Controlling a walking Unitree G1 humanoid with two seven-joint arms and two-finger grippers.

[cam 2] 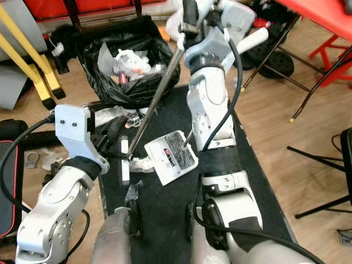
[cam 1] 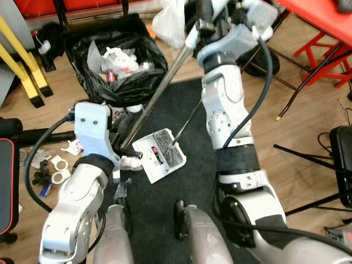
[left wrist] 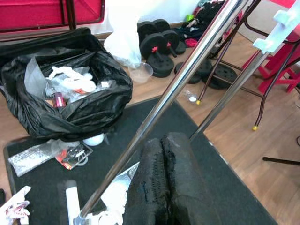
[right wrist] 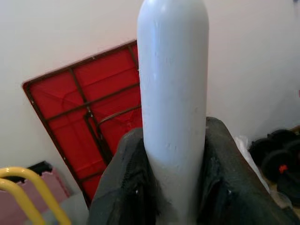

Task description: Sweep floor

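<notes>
Gripping the white handle (right wrist: 172,93) in the right gripper (right wrist: 173,187), left gripper (left wrist: 164,183) closed empty beside the metal pole (cam 1: 159,91), mid-sweep, probably needing litter (cam 1: 129,162) drawn onto the dustpan (cam 1: 159,155) next.

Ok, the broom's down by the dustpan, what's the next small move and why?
Probably nudge the broom across the mat toward the dustpan: white scraps lie just beside it, not in it. The right tool is shut on the broom handle, so it can steer.

Right claw (right wrist: 173,187): its grey handle (right wrist: 172,93) cut off at 12 o'clock.
Dustpan (cam 1: 159,155): contents too small to tell.
</notes>
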